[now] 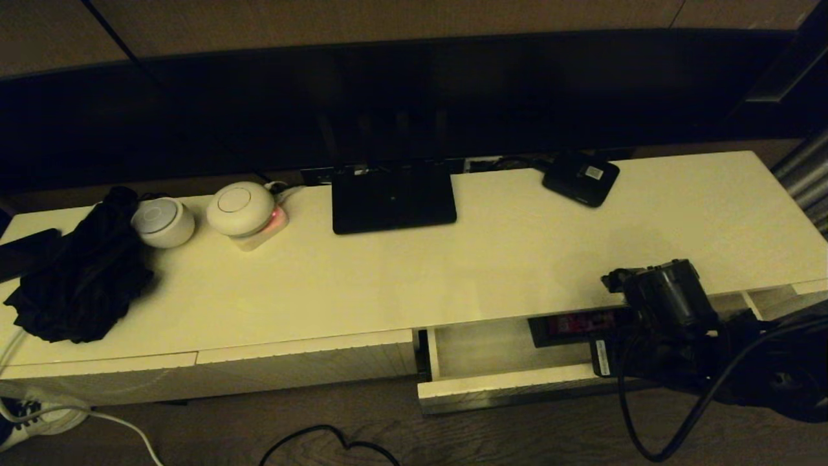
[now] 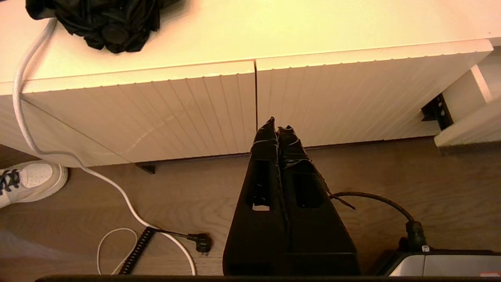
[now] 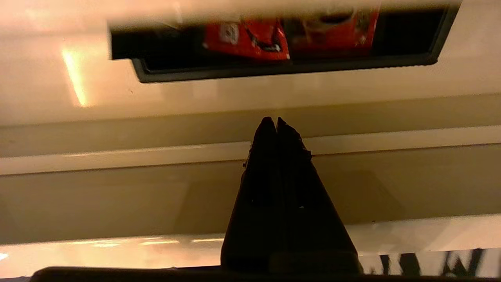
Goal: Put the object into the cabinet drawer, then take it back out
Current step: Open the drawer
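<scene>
The right arm point(image 1: 673, 304) is black throughout, a bulky rounded housing with a duller grey sheen on its upper face. Below it sits a small white label with dark print point(image 1: 601, 358), too small to read. Thick black cables point(image 1: 686, 414) loop around the arm. The right gripper point(image 3: 277, 122) is matte black: 2 long tapered fingers point(image 3: 266, 156) widening towards a broad base, with rounded tips. The left gripper point(image 2: 277, 129) has the same black tapered build, each finger point(image 2: 261, 172) carrying a rectangular cut-out window, and its tips look wrapped in wrinkled black tape
</scene>
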`<state>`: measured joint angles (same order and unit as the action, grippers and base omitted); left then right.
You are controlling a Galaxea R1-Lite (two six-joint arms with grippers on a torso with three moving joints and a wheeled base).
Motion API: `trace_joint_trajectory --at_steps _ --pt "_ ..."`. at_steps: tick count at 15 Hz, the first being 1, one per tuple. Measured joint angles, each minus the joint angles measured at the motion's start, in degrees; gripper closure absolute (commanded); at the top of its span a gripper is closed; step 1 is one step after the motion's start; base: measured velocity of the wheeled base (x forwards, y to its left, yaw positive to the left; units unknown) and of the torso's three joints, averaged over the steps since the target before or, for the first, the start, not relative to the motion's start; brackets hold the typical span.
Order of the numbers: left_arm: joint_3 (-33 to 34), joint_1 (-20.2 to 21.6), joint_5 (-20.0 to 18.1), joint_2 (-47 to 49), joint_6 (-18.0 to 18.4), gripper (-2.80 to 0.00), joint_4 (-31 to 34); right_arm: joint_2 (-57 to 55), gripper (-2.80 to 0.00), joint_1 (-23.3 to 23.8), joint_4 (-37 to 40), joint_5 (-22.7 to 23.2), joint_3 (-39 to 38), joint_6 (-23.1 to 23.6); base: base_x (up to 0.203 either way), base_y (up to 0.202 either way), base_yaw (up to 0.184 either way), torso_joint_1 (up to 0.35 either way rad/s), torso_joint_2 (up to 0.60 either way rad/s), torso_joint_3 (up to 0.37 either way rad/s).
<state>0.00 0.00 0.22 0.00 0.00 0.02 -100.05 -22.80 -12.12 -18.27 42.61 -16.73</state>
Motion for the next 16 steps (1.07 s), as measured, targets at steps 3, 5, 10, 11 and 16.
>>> trace_joint_trajectory --at_steps 3,5,10,11,16 --pt "0.0 0.0 0.0 0.0 0.0 0.00 0.0 0.5 0.00 -0.2 1.7 0.0 -1.0 -0.2 0.000 0.000 0.000 0.000 0.00 0.000" --pt "0.0 0.0 0.0 0.0 0.0 0.00 0.0 1.3 0.00 -0.5 2.8 0.0 -1.8 -0.2 0.000 0.000 0.000 0.000 0.00 0.000" --pt "0.0 0.0 0.0 0.0 0.0 0.00 0.0 3.0 0.00 -1.6 9.0 0.7 -3.0 -0.6 0.000 0.000 0.000 0.000 0.00 0.000" --pt "0.0 0.0 0.0 0.0 0.0 0.00 0.0 3.1 0.00 -1.8 9.0 1.0 -3.5 -0.7 0.000 0.000 0.000 0.000 0.00 0.000" --pt "0.0 0.0 0.0 0.0 0.0 0.00 0.0 3.2 0.00 -3.2 8.9 2.5 -6.5 -2.6 0.000 0.000 0.000 0.000 0.00 0.000"
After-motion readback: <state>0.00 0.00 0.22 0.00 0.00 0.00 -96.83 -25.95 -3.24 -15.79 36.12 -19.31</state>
